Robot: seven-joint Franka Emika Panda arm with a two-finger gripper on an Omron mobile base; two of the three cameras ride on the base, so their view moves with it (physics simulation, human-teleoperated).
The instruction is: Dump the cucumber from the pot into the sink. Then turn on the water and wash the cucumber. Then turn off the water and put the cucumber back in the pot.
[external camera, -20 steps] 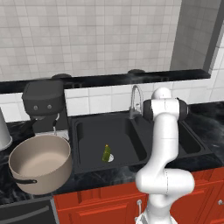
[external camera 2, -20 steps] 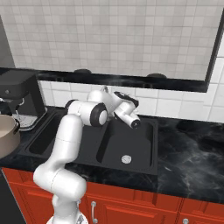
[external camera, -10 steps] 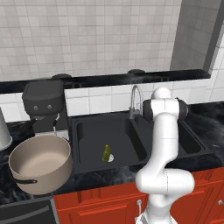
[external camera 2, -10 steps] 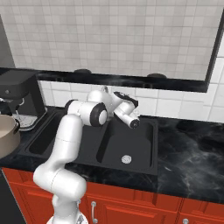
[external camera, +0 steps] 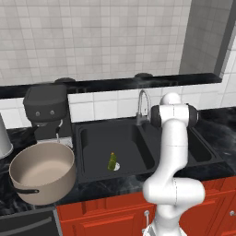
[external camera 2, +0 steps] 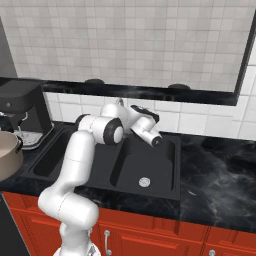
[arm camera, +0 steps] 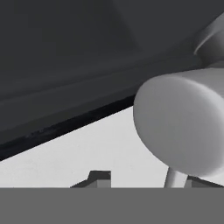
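My gripper is up by the faucet at the back of the sink, but I honestly can't tell if the jaws are open or clamped on anything. The cucumber is lying in the left basin by the drain. The pot sits on the counter left of the sink.

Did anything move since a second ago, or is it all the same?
Nothing moved that I can see. The arm is still reaching toward the faucet behind the sink, in the same pose. The cucumber still lies by the drain in the left basin, and the pot still sits empty on the counter beside the coffee machine.
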